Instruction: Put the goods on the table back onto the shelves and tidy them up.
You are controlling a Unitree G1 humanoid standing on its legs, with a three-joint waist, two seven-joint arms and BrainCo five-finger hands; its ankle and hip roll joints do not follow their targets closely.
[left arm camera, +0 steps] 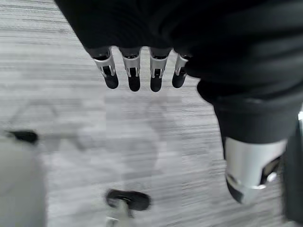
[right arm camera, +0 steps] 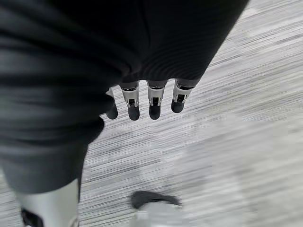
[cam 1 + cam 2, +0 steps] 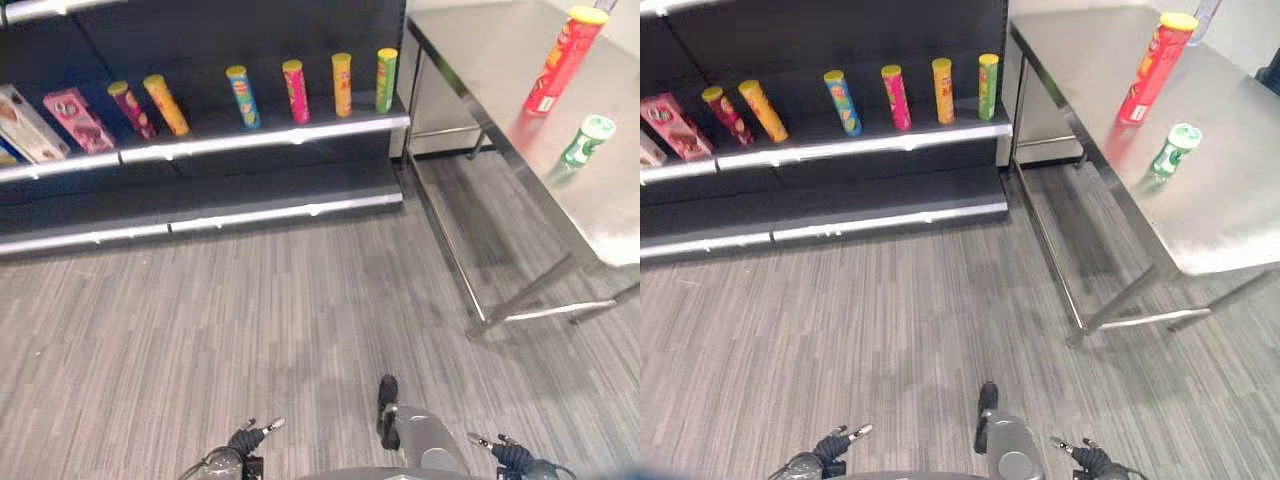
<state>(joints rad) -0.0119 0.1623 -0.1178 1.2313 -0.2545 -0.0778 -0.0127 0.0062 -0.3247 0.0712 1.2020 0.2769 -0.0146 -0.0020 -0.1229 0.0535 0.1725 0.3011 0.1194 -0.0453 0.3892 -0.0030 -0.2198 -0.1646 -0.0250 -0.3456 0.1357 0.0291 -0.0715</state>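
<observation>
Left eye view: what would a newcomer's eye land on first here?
Probably the tall red can standing upright on the steel table at the right, with a small green can nearer on the same top. Next, the row of colourful cans along the dark shelf at the left. Both hands, left hand and right hand, hang open over the floor.

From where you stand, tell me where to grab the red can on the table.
Grip the red can round its middle, coming in level from the table's near edge. It stands upright, tall and round, so a side wrap likely holds better than its yellow lid. Either robot hand is free.
</observation>
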